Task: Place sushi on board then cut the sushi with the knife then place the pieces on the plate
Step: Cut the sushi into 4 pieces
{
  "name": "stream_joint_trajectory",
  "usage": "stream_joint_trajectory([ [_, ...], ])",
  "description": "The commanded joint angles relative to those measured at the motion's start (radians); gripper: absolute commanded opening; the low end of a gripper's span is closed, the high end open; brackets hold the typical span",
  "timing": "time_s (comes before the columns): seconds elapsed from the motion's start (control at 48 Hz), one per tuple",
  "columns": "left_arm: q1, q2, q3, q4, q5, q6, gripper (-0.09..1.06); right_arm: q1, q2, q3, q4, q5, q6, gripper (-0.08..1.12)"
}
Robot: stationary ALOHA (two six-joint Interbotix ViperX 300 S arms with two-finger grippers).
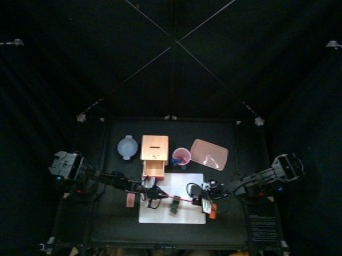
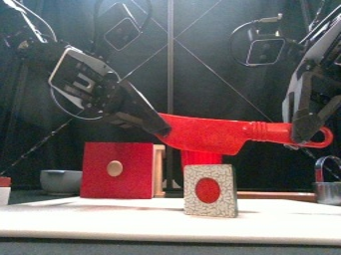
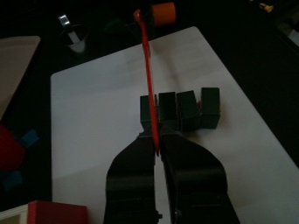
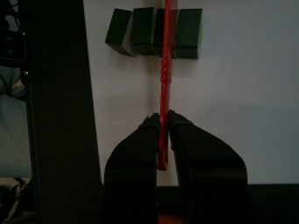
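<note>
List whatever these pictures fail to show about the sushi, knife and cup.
Sushi roll: front view shows only its end face; the blocks behind are hidden.
Red knife: top view, too small to show its shape.
Red cup: front view, mostly hidden behind the knife's blade.

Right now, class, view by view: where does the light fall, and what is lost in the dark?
Top view: the white board and the wooden box are bright patches, with black all around them. Front view: the red knife and sushi stand lit against the dark. Left wrist view: the left claw is a black silhouette. Right wrist view: so is the right claw.
</note>
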Motion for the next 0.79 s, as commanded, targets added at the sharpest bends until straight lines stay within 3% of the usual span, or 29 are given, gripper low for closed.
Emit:
stream_joint_trajectory([
  [0.021, 0.018, 0.018, -0.015, 0.002, 0.018, 0.006, 0.33, 0.044, -0.015, 0.003, 0.008, 0.051, 0.000, 0.44],
  [0.125, 0.018, 0.046, -0.031, 0.006, 0.063, 0.006, 0.33, 0.044, -0.020, 0.002, 0.008, 0.067, 0.000, 0.44],
  [0.292, 0.018, 0.061, -0.052, 0.006, 0.178, 0.002, 0.33, 0.044, -0.034, 0.002, 0.002, 0.067, 0.000, 0.44],
  [0.354, 0.020, 0.061, -0.055, 0.006, 0.195, 0.000, 0.33, 0.043, -0.034, 0.002, -0.002, 0.067, 0.000, 0.44],
  [0.792, 0.017, 0.009, -0.054, 0.008, 0.212, 0.002, 0.32, 0.058, -0.037, -0.026, 0.003, 0.067, 0.000, 0.44],
])
